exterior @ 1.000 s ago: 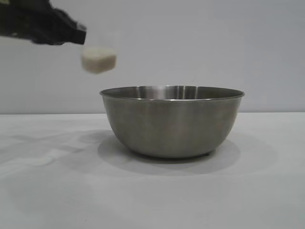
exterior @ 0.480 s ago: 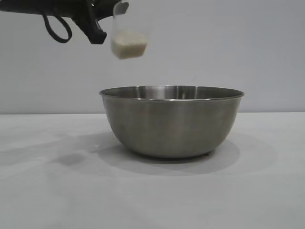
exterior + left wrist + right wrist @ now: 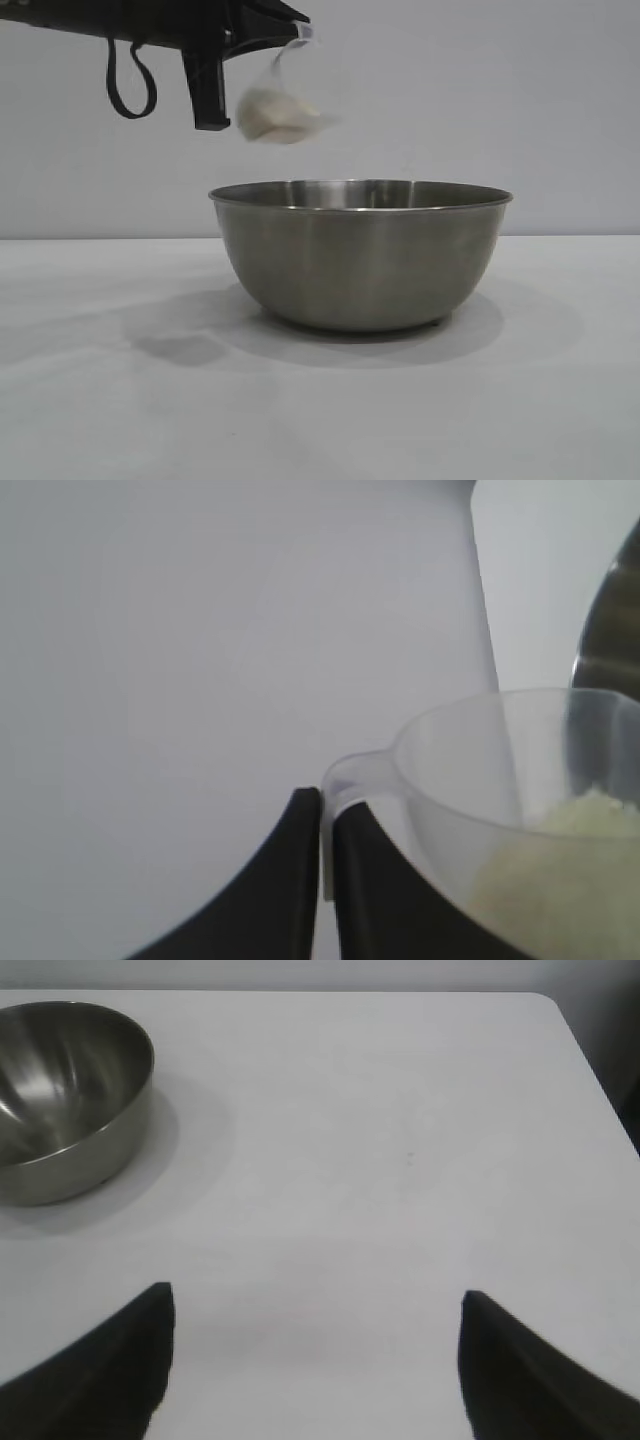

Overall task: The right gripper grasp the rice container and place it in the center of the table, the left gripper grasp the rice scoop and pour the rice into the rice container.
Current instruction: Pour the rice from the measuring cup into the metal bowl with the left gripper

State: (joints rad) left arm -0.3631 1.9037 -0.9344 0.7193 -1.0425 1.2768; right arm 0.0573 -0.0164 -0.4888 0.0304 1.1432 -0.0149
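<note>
At the upper left of the exterior view the left gripper (image 3: 262, 32) reaches in level from the edge, a black cable loop (image 3: 130, 85) hanging under it. Its fingers (image 3: 300, 880) are pressed together on the thin handle of the scoop (image 3: 282, 100), which hangs tilted in the air above the left rim of the bowl (image 3: 360, 255), clear of it. One heap of rice (image 3: 275, 115) lies in the scoop's low side; no grains can be made out in the bowl.

The bowl stands upright on the table (image 3: 100, 400), about the middle of the exterior view, with a soft shadow around its base and a second, fainter shadow to its left. Nothing stands between scoop and bowl.

The right gripper (image 3: 315, 1360) hovers over bare table well to the side of the bowl (image 3: 60, 1100), its two fingers wide apart and holding nothing.

The tabletop is plain matte white; behind it is a plain pale wall (image 3: 500, 100). One bowl, one scoop, two grippers.
</note>
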